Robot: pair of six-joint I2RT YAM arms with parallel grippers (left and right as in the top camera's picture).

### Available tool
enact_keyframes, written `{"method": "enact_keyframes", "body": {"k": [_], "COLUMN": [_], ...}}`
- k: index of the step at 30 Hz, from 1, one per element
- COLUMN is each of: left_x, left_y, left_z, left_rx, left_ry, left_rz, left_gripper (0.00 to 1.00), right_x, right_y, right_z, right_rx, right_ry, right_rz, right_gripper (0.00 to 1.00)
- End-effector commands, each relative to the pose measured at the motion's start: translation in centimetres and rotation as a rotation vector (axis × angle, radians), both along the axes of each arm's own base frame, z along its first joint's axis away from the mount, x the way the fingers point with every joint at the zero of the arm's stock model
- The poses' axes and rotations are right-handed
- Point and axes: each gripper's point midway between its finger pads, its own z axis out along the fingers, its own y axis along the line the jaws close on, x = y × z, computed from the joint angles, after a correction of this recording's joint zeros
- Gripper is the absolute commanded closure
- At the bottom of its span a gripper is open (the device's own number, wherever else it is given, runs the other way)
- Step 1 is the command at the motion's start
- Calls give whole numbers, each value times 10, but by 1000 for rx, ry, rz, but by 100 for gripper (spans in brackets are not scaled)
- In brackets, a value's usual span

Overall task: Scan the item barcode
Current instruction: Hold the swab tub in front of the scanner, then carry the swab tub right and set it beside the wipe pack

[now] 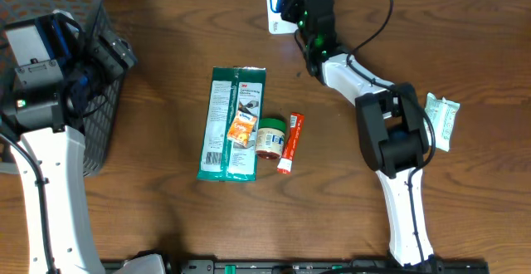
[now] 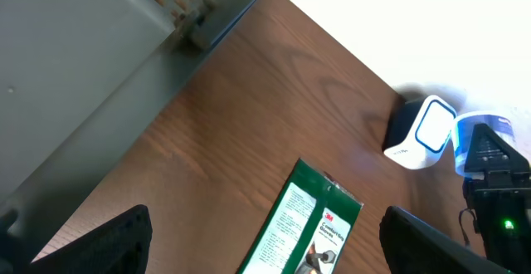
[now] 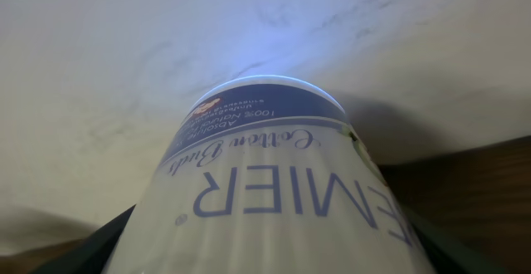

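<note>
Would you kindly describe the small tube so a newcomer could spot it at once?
On the table, find the large green packet. A round green-lidded jar sits at its right edge, and just right of that lies the tube: slim, red-orange, white-tipped, the only long narrow item there.

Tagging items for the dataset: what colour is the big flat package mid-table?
The package is dark green with a white text panel; clearest in overhead.
</note>
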Motion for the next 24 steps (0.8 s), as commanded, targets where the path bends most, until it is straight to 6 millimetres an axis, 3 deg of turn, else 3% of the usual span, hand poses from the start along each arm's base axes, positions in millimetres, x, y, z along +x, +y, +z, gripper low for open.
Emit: {"method": "enact_keyframes", "body": {"k": [1, 9, 12, 18, 22, 24], "left_x": [0, 0, 0, 0, 0, 0], "left_y": [4, 4, 4, 4, 4, 4], "left_z": [8, 8, 8, 8, 8, 8], "left_rx": [13, 13, 13, 13, 13, 13], "left_ry": [-18, -18, -18, -18, -18, -18], "left_rz": [13, 13, 13, 13, 13, 13], "left_gripper": [14, 14, 14, 14, 14, 14], "right_x": [0, 0, -2, -22, -62, -85], "right_y": [3, 4, 11, 4, 3, -3], "right_z": [5, 7, 24, 83, 143, 161], "right_rx": [12, 12, -45, -248, -247, -262], "right_ry": [-11, -21, -83, -77, -25, 24], "right_rz": [-11, -5, 47, 85, 176, 202], "right_gripper": [99, 99, 99, 99, 99, 99]}}
